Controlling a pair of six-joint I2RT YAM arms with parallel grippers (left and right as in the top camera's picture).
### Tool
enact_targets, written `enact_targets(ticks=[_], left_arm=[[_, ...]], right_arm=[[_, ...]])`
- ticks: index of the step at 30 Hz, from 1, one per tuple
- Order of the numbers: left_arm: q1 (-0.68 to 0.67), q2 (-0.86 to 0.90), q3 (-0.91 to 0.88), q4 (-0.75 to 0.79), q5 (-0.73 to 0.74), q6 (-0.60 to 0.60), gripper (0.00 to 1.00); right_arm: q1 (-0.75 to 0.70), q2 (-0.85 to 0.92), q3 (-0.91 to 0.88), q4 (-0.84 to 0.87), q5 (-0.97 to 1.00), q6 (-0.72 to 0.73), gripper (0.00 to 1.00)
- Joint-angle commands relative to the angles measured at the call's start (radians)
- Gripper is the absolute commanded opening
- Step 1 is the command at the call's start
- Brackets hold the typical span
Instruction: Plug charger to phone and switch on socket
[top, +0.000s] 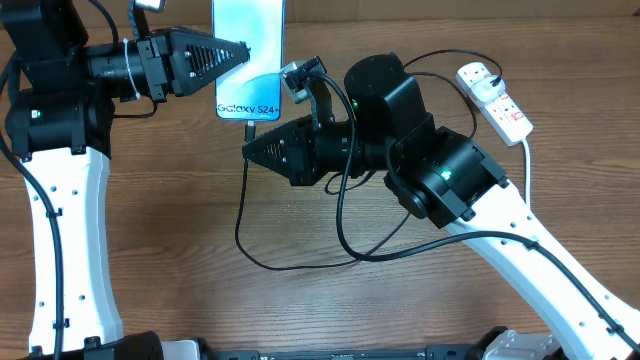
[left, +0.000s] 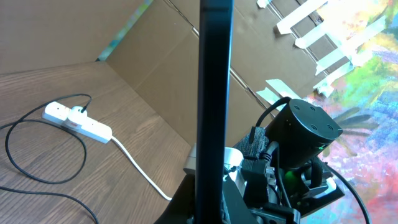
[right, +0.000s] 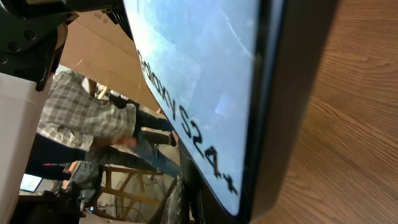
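My main worry is the phone (top: 250, 38) twisting. The left pincer (top: 241, 52) seems to be pinching it by one long side only, with most of the body hanging out beyond the fingertips, so any push from the connector against the bottom edge could pivot it or work it loose. The second risk is a miss. The tip of the charger (top: 240, 225) sits right off the nose of the right pincer (top: 250, 150), between it and the phone's bottom edge, and if it meets the port at a slant it will scrape the rim or bend rather than seat. That right pincer is pressed onto the cable, though its own camera is filled by the screen and shows no fingers; from above the tip may already be touching the port. The slack loops on the surface (top: 180, 250) behind and under the right wrist, so a snag there could drag at the plug in the socket (top: 497, 98), which lies well behind the right pincer, out past its wrist. The left arm runs up its side and bends at the wrist so its pincer points across. The right arm comes in on a diagonal with its wrist turned, its pincer aimed the opposite way, just under the phone.
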Motion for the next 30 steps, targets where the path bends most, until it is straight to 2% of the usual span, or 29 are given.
enact_targets(ticks=[1, 30], left_arm=[[-0.003, -0.005, 0.013, 0.004, 0.061, 0.019, 0.04], [-0.037, -0.005, 0.013, -0.003, 0.061, 0.02, 0.04]], right_arm=[[-0.014, 0.003, 0.002, 0.017, -0.008, 0.0, 0.04], [-0.019, 0.003, 0.002, 0.013, -0.031, -0.004, 0.04]])
